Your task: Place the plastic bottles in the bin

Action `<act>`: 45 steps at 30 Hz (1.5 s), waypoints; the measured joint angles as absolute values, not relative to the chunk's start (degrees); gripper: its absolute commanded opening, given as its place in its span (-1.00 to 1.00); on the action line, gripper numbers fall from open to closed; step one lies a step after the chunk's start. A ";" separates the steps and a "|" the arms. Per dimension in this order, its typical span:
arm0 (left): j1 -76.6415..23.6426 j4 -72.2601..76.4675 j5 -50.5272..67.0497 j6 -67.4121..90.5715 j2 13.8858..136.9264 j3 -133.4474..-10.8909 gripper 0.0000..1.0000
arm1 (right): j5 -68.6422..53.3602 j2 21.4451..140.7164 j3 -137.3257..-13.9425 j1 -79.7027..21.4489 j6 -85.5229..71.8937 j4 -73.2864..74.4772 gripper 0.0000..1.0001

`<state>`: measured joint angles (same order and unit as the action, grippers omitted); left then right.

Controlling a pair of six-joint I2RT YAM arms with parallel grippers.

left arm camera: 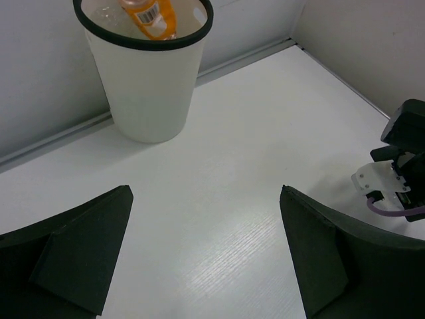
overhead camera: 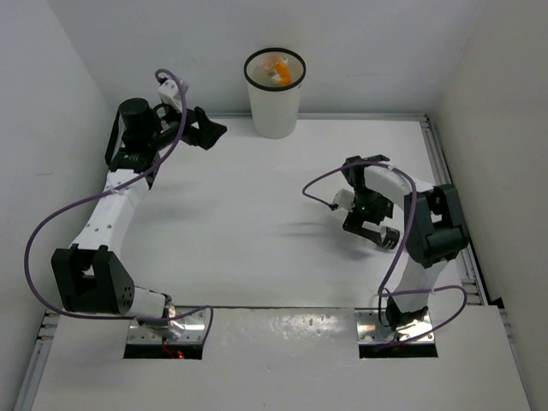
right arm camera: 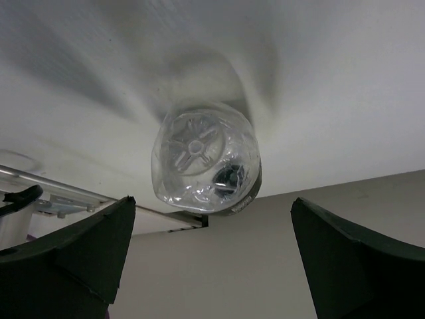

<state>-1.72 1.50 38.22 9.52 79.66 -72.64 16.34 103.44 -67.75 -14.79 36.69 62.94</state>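
Note:
The white bin [overhead camera: 274, 107] with a black rim stands at the back of the table, an orange bottle [overhead camera: 276, 68] lying inside it. In the left wrist view the bin [left arm camera: 149, 86] is ahead and to the left, the orange bottle [left arm camera: 149, 16] showing over its rim. My left gripper [overhead camera: 212, 133] [left arm camera: 205, 189] is open and empty, left of the bin. A clear bottle with a dark label [right arm camera: 202, 156] lies on the table by the wall, its base facing the right wrist camera. My right gripper [overhead camera: 377, 235] [right arm camera: 212, 200] is open just short of it. In the top view this bottle shows beside the right gripper's fingers.
White walls enclose the table on the left, back and right. A metal rail [overhead camera: 449, 188] runs along the right edge, seen also as a rail [right arm camera: 73, 199] beside the bottle. The right arm's wrist [left arm camera: 398, 166] shows at the right of the left wrist view.

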 measured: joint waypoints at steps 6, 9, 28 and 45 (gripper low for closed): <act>-0.27 1.89 38.85 9.61 79.66 -70.98 1.00 | 16.80 106.76 -67.51 -15.16 37.34 61.80 0.85; 0.49 1.91 39.40 9.67 79.66 -69.89 1.00 | 16.99 107.55 -67.16 -15.16 37.52 61.30 0.72; 4.54 4.71 40.27 11.33 79.59 -66.19 1.00 | 9.76 115.18 -95.92 -19.42 34.02 71.70 -1.00; 5.65 8.54 40.53 15.77 79.59 -60.20 1.00 | -6.94 106.65 -106.37 -20.56 1.74 -7.64 -1.00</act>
<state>5.65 8.54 40.53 15.77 79.59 -60.20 -6.94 106.65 -106.37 -20.56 1.74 -7.64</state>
